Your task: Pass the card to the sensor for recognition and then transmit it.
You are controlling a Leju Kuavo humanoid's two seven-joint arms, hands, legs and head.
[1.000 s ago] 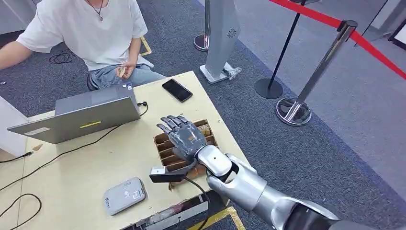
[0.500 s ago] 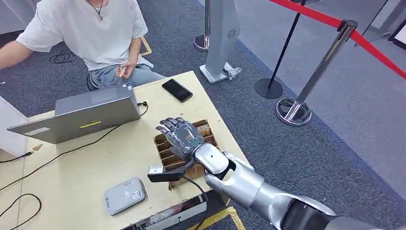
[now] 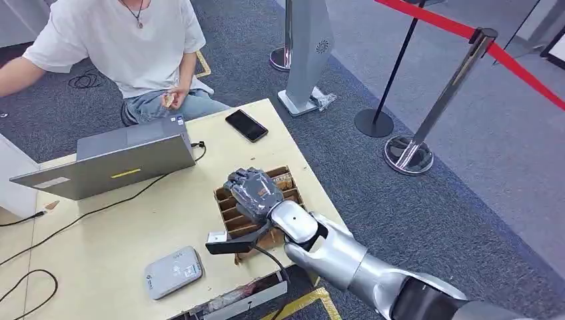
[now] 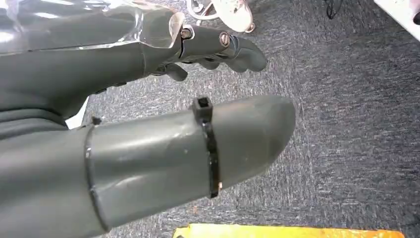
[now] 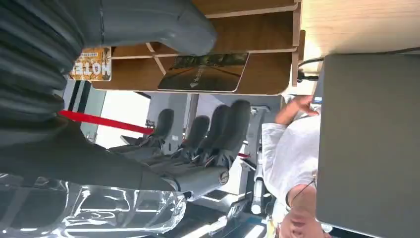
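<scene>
My right hand (image 3: pixel 256 191) hovers over a brown cardboard card rack (image 3: pixel 229 217) near the table's right edge, its fingers bent down toward the slots. In the right wrist view a dark card (image 5: pixel 203 73) and a yellow card printed HOTEL (image 5: pixel 90 69) stand in the rack. The thumb (image 5: pixel 148 25) is on one side of them and the fingers (image 5: pixel 218 129) on the other, touching neither card. The grey-white card sensor (image 3: pixel 173 271) lies at the table's front. My left hand (image 4: pixel 148 148) hangs over grey carpet, holding nothing.
A grey laptop (image 3: pixel 113 160) with cables stands at the left of the table (image 3: pixel 133 227), and a black phone (image 3: pixel 246 125) lies at the back. A person in a white shirt (image 3: pixel 126 40) sits behind the table. Stanchions with red tape (image 3: pixel 426 127) stand to the right.
My right hand's fingers were stretched out flat and have curled downward over the rack. The hand has shifted slightly to the left. Nothing else has moved.
</scene>
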